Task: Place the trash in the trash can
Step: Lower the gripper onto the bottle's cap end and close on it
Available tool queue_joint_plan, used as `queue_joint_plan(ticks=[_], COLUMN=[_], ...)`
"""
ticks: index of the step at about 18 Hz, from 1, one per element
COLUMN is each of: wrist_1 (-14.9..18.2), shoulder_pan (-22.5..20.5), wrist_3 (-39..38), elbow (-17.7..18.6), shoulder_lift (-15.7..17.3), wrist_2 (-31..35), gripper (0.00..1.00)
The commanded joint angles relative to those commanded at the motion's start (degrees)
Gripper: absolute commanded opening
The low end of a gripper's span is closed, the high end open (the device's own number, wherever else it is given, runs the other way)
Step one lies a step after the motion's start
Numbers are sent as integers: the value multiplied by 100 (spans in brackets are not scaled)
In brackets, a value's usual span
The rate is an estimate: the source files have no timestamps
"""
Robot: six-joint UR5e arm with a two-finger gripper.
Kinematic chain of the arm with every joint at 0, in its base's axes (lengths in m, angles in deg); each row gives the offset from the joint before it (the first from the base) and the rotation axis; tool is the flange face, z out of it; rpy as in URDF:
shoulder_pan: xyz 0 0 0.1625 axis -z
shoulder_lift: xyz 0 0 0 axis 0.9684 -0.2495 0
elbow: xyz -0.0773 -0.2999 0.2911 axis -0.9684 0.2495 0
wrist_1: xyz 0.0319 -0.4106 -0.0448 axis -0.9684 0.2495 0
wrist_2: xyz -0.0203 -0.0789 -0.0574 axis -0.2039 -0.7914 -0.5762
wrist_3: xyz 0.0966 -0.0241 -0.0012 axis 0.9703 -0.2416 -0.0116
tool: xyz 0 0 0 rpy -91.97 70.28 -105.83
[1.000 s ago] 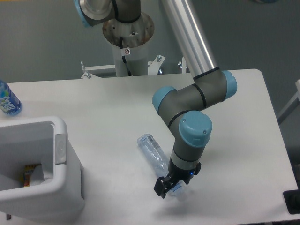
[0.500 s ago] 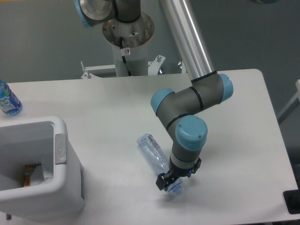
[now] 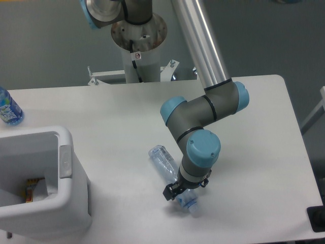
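Note:
The crushed clear plastic bottle (image 3: pixel 165 163) lies flat on the white table, its capped end (image 3: pixel 193 208) pointing to the front right. My gripper (image 3: pixel 175 193) hangs over the bottle's lower half, just above the cap. Its dark fingers (image 3: pixel 168 193) sit close around the bottle, and the wrist hides whether they press on it. The white trash can (image 3: pixel 65 161) stands at the front left, well apart from the gripper. Inside it I see a whitish crumpled piece (image 3: pixel 46 189) beside something orange.
A bottle with a blue label (image 3: pixel 8 109) stands at the table's far left edge. The arm's base column (image 3: pixel 138 46) rises behind the table's back edge. A dark object (image 3: pixel 317 218) sits off the front right corner.
The gripper and wrist have shifted left and slightly back along the bottle, uncovering the capped end. The bottle has stayed where it lay.

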Motion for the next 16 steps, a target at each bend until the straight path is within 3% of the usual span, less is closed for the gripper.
queue_joint_plan(ticks=[7,10,16], wrist_1=[-26,-44,-61], shoulder_pan=[0,0,0], wrist_3=[-35,-35,-44], elbow=[-132,-150,-150], shoulder_lift=[-52,-70,-97], wrist_2=[35,44,44], gripper=[100,92,92])
